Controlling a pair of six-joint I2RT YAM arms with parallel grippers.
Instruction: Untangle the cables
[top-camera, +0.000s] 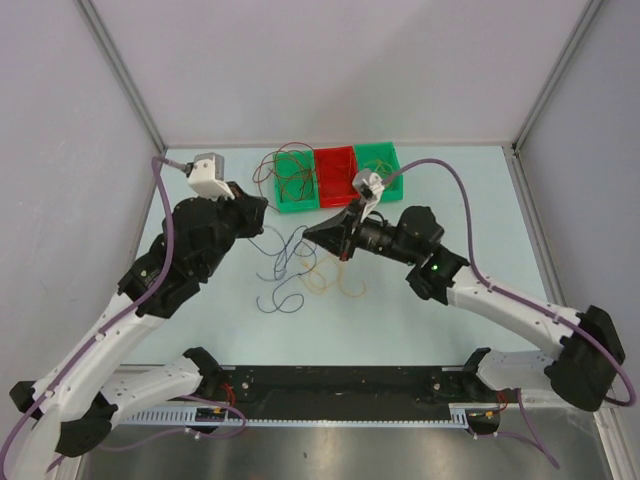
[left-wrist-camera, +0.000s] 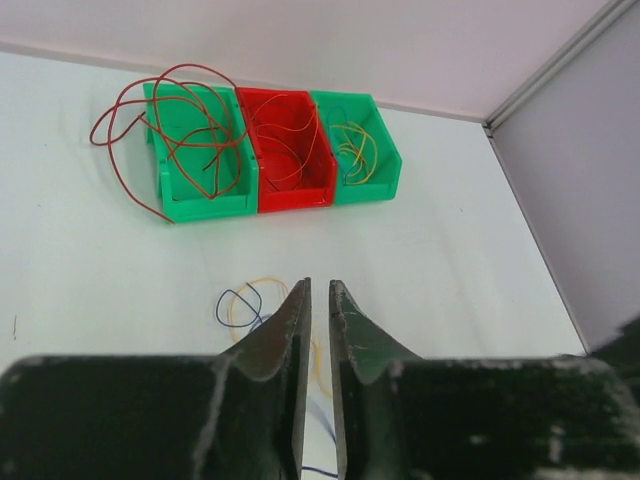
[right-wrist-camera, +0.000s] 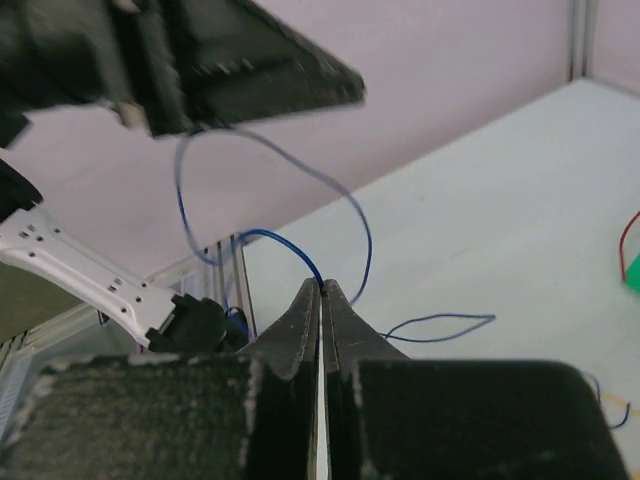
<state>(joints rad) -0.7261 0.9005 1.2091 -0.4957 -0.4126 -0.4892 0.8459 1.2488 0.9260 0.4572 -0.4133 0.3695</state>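
Here the right gripper (right-wrist-camera: 322, 287) pinches a blue cable (right-wrist-camera: 366, 235) that loops upward. Its top hides behind a blurry arm (right-wrist-camera: 220, 70). The left gripper (left-wrist-camera: 319, 287) is narrow, the blue cable hanging from it.

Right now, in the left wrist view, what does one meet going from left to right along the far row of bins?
Red cable loop hanging outside → left green bin → red bin → right green bin, which holds yellow cables.

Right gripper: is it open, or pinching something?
The right gripper is shut on the blue cable: its fingers meet, the cable emerging between their tips.
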